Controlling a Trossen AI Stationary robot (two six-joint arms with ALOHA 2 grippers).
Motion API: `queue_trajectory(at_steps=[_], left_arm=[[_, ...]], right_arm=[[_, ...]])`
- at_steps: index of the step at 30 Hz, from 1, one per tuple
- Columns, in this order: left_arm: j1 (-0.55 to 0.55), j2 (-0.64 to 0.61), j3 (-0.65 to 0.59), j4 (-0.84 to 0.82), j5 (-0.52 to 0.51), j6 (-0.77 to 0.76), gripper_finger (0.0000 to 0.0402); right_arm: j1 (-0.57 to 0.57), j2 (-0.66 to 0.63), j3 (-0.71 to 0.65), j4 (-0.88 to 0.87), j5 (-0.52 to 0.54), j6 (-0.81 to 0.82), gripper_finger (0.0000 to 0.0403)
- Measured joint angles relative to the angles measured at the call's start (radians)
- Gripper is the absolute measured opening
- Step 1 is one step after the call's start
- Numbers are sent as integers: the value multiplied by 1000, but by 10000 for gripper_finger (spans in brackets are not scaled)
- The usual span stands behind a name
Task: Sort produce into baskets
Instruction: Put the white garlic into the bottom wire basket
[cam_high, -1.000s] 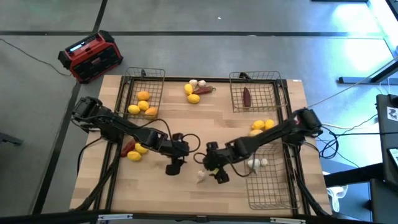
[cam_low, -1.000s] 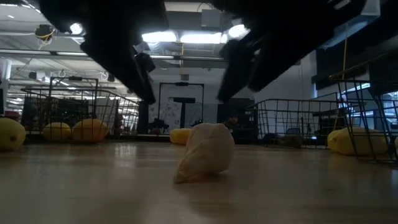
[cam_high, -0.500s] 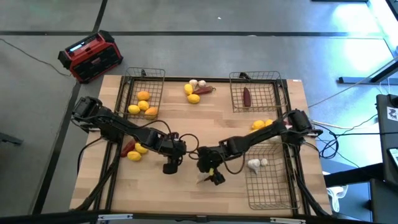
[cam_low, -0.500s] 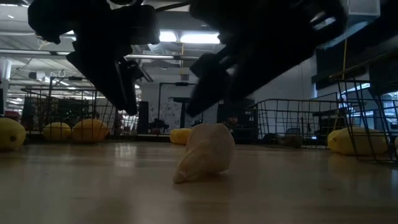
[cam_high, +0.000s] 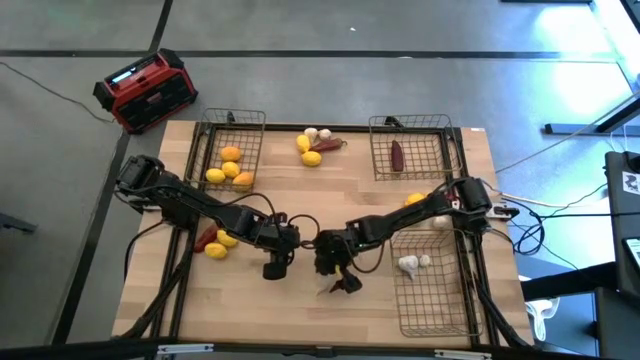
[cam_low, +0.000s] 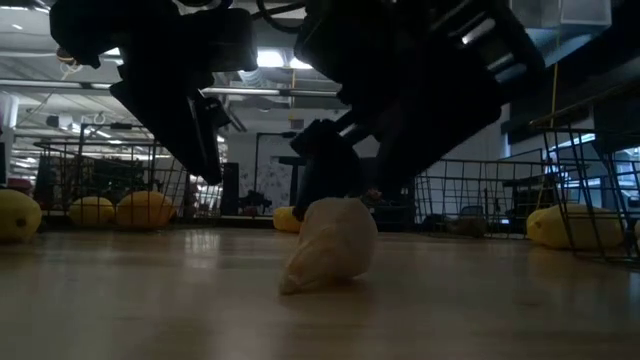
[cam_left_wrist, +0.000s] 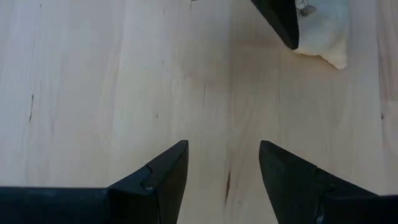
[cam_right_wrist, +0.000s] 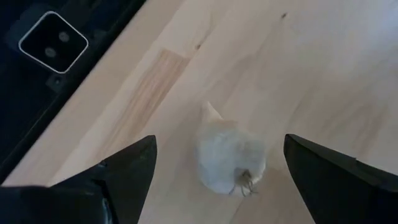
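Observation:
A white garlic bulb (cam_low: 330, 245) lies on its side on the bare wood near the table's front middle. My right gripper (cam_right_wrist: 221, 142) hangs open just over it, one finger on each side of the bulb (cam_right_wrist: 230, 155); I see no touch. My left gripper (cam_high: 275, 265) stands open a little to the left of it, over bare table (cam_left_wrist: 224, 155), and its wrist view shows the bulb (cam_left_wrist: 323, 37) farther off. Three wire baskets stand on the table: far left (cam_high: 232, 150), far right (cam_high: 410, 150) and near right (cam_high: 435, 285).
The far left basket holds yellow and orange fruits, the far right one a dark red piece (cam_high: 397, 155), the near right one garlic bulbs (cam_high: 410, 264). Loose produce lies at the far middle (cam_high: 315, 145), at the left (cam_high: 218, 245) and at the right (cam_high: 420, 202). A red-and-black box (cam_high: 145, 90) stands on the floor.
My right gripper has come down and toward the table's left edge, turning as it went, and now straddles the garlic bulb, still open. The bulb has stayed in place. My left gripper has tipped a little without changing place.

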Motion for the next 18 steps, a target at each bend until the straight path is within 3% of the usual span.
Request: queue_trajectory(at_steps=[8, 18], left_arm=[[0, 0, 0, 1, 0, -1, 192], [0, 0, 0, 5, -6, 21, 192]], right_arm=[[-12, 39, 0, 56, -53, 11, 340], [-13, 38, 0, 35, -65, 19, 242]])
